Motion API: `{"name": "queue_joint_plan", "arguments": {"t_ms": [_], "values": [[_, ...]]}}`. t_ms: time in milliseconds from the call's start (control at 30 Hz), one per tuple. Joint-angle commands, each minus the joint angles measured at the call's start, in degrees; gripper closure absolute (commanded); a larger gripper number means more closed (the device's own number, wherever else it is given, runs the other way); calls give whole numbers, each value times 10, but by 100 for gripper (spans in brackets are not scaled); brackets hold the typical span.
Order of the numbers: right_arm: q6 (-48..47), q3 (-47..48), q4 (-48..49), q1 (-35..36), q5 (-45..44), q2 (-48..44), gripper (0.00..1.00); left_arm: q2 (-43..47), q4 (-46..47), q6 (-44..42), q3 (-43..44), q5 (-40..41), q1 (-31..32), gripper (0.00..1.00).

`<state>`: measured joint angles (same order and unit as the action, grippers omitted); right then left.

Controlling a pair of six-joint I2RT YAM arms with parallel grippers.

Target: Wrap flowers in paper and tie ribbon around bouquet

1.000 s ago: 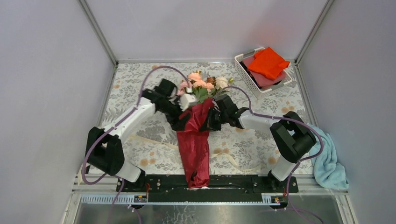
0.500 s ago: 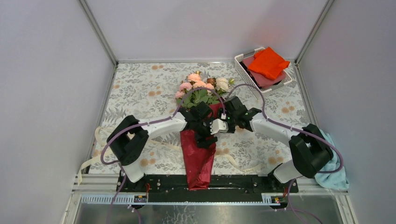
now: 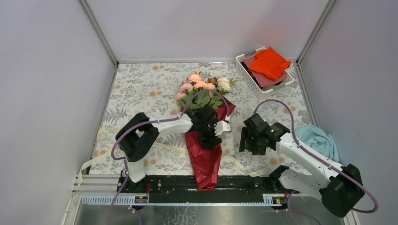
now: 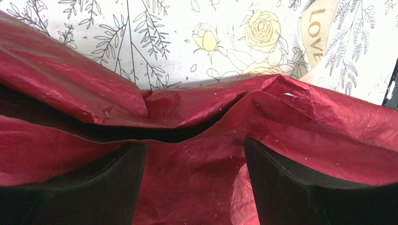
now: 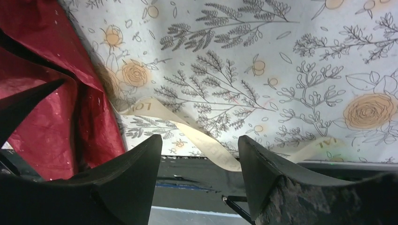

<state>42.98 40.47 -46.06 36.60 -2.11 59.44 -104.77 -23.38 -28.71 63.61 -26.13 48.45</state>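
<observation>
I work in a robot lab test cell, not a home or a shop. Plain pale wall panels [image 3: 51, 93] box me in on three sides, held by bare aluminium posts [image 3: 98, 33]. A black mounting rail [image 3: 244, 183] runs along the near edge, and purple cables [image 3: 122, 136] loop over the table. The floral tablecloth [image 3: 141, 89] and a white plastic basket [image 3: 245, 72] look domestic.

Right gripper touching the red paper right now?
Apart. The top view shows bare tablecloth between the right gripper and the paper. The right wrist view shows its jaws open, nothing held.
</observation>
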Motion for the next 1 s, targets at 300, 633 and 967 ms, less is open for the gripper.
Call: {"name": "queue_joint_plan", "arguments": {"t_ms": [300, 633, 967], "values": [[26, -74, 54, 17, 93, 5, 31, -11, -20, 15, 9, 11, 3, 15], [72, -132, 72, 100, 46, 30, 22, -4, -33, 12, 20, 13, 3, 14], [75, -140, 60, 123, -16, 57, 81, 4, -51, 12, 35, 16, 3, 14]]}}
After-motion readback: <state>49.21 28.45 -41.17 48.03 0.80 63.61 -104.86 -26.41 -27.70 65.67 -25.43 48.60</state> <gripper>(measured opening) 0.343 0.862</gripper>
